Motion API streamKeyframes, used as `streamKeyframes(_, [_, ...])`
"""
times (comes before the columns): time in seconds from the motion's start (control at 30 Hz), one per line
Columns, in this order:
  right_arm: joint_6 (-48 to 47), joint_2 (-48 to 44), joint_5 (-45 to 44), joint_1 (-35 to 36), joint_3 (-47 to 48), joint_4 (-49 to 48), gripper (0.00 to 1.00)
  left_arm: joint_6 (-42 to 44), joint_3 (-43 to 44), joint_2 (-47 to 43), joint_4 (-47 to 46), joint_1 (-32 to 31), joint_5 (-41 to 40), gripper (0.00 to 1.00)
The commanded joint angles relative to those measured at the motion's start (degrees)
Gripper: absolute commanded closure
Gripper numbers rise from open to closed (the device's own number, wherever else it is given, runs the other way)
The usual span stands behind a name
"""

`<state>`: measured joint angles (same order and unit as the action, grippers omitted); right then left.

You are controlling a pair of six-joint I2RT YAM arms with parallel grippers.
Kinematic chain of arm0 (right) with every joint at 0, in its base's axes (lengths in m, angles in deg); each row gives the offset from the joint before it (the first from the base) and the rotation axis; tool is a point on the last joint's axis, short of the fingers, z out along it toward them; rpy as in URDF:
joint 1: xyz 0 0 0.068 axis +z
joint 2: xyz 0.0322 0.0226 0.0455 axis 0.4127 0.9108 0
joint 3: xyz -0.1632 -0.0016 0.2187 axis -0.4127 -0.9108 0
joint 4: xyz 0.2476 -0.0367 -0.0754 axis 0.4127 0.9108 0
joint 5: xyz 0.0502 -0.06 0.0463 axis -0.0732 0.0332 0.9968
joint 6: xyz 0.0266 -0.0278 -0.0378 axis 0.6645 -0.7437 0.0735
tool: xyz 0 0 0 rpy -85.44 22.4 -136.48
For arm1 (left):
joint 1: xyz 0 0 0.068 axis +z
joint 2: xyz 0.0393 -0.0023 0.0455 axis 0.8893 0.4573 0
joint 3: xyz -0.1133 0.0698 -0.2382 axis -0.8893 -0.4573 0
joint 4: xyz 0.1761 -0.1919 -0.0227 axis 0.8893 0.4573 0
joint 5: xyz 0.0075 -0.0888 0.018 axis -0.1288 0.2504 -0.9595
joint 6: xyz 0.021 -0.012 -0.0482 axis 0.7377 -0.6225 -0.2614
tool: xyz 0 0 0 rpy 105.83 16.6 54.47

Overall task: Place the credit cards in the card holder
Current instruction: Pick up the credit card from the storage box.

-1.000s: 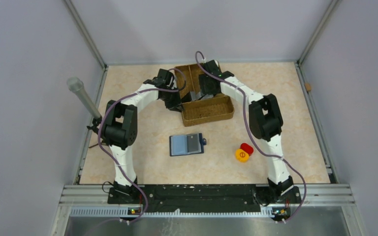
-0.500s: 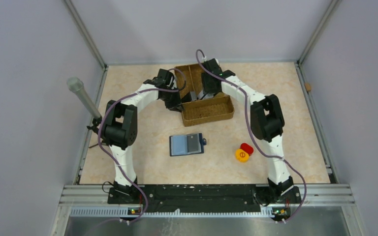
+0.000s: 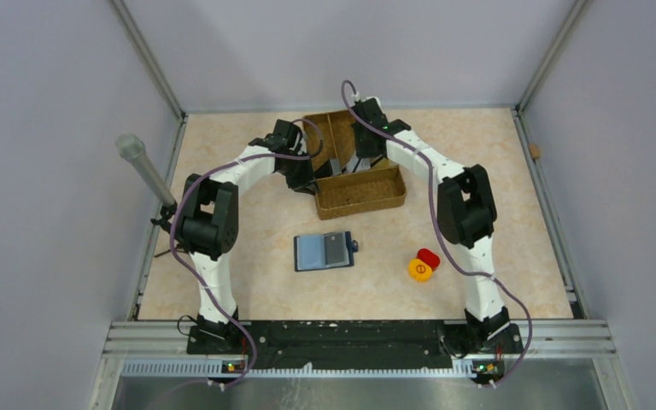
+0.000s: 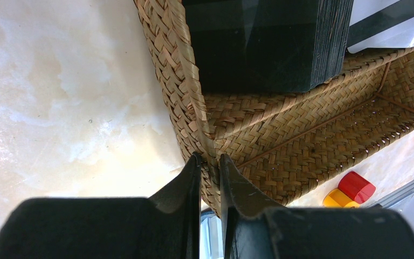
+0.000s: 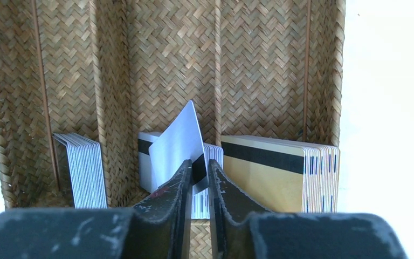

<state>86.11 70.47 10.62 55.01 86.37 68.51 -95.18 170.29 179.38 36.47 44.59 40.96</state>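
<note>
The credit cards stand in stacks inside a brown woven tray (image 3: 367, 198): black ones (image 5: 83, 167), a white middle stack (image 5: 146, 154) and gold ones (image 5: 275, 175). My right gripper (image 5: 199, 167) reaches into the tray and is shut on one white credit card (image 5: 178, 143) with a black stripe, which tilts up out of the middle stack. My left gripper (image 4: 210, 159) is shut on the tray's woven side wall (image 4: 186, 91), beside a black stack of cards (image 4: 259, 43). The card holder (image 3: 325, 250) lies open on the table in front of the tray, a grey card in its right half.
A red piece (image 3: 429, 257) and a yellow round piece (image 3: 420, 270) lie right of the card holder. A grey cylinder (image 3: 143, 166) leans at the table's left edge. Walls close in the table on three sides.
My right gripper's jaws have closed onto the white card, and its wrist has shifted slightly toward the back of the tray. The left gripper has kept its hold on the tray wall.
</note>
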Motion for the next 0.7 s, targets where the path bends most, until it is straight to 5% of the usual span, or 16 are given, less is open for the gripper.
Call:
streamKeyframes(0.0, [-0.36, -4.28, -0.62, -0.11, -0.3, -2.63, 0.89, 1.89, 0.42, 0.51, 1.71, 0.27, -1.43, 0.87])
streamKeyframes(0.27, [1.04, -9.07, 3.34, -0.22, -5.22, -9.28, 1.0, 1.95, 0.54, 0.34, 1.63, 0.27, -0.96, 0.84])
streamKeyframes(0.67, [4.46, -23.15, 15.23, -0.64, -14.29, -15.89, 1.0, 4.34, 2.02, -2.72, 2.43, 0.63, -1.12, 0.32])
